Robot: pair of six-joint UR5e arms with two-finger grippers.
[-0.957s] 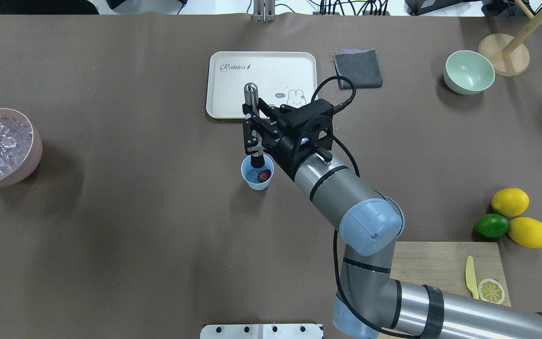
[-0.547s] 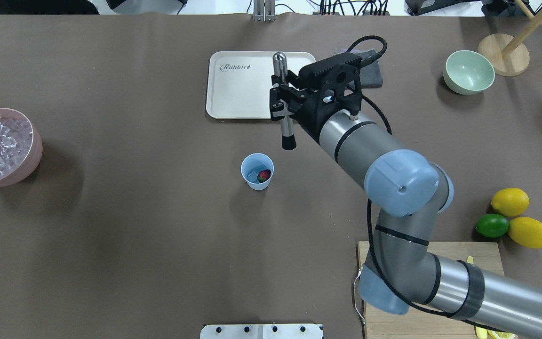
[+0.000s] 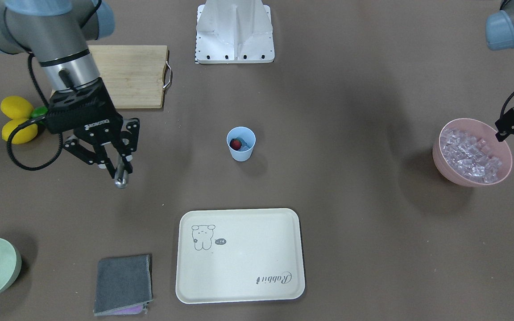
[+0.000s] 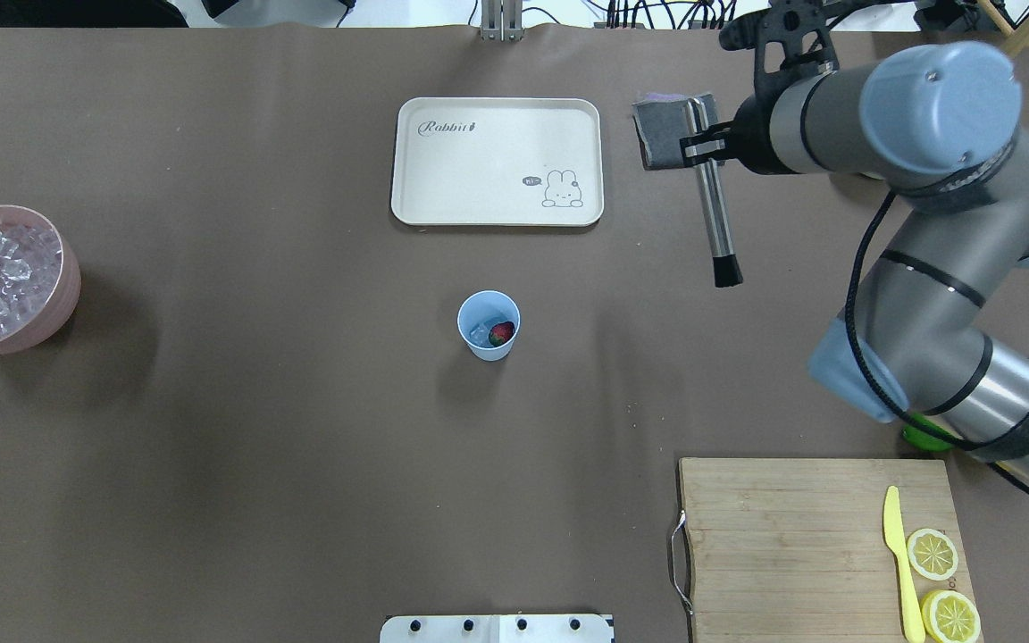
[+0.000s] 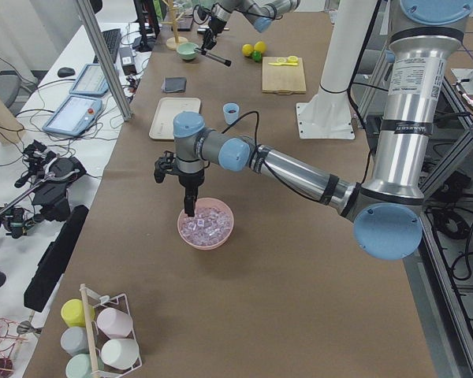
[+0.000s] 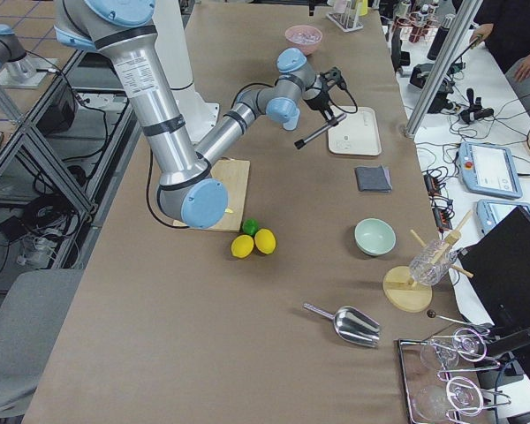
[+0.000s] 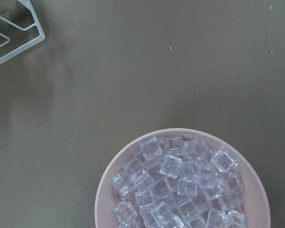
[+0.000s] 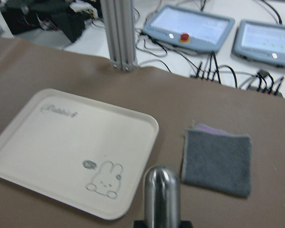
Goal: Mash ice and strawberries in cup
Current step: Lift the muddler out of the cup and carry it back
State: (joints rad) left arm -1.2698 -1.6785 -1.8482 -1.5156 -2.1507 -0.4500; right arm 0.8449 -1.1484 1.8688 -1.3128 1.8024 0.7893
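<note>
Muddler (image 4: 716,223) swung clear of cup (image 4: 484,350), now far right near grey cloth (image 4: 662,134), right jaws clenched on it. Strawberry (image 4: 502,333) looks whole, cannot tell if mashing is over. Next: set muddler down away from cup, let go. Left jaws: cannot tell.

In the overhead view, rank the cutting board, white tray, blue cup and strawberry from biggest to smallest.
1. cutting board
2. white tray
3. blue cup
4. strawberry, lying inside the cup
</note>
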